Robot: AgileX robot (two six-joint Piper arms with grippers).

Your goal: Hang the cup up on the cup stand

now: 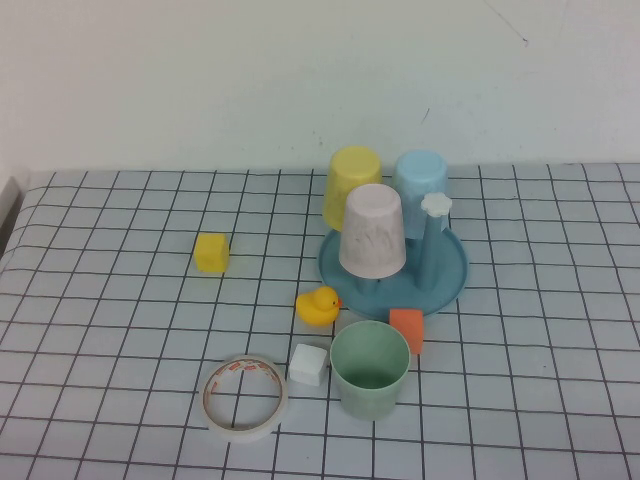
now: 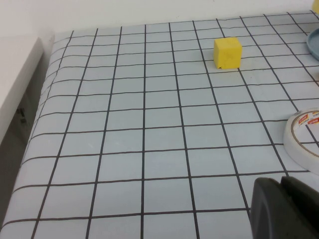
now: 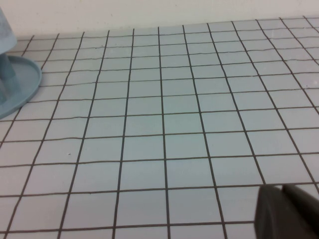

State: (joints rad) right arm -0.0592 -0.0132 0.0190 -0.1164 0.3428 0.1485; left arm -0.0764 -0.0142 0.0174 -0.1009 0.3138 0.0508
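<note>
While both arms stay outside the high view, the cup [image 1: 370, 368] stands upright, mouth up, near the front edge of the gridded table [image 1: 110, 300], just in front of the cup stand [image 1: 445, 285]. An orange block [image 1: 407, 329] sits between the cup and the stand's front rim, close to both; whether it touches the cup cannot be told. A white cube [image 1: 308, 364] lies just beside the cup on the robot's left, and a yellow duck [image 1: 318, 305] sits behind that cube, near the stand's rim. A roll of tape [image 1: 243, 397] lies flat further left, near the front edge. A yellow cube [image 1: 211, 252] rests well apart, toward the table's left side.

On the stand, a whitish-pink cup [image 1: 372, 232], a yellow cup [image 1: 352, 187] and a light blue cup [image 1: 419, 182] hang inverted on pegs. The peg with the white flower knob [image 1: 436, 204] is bare.

Left gripper [image 2: 284, 209]: dark fingertips pressed together, low over the table near the tape, holding nothing. Right gripper [image 3: 289, 211]: fingertips likewise pressed together, empty, low over bare table to the right of the stand.
</note>
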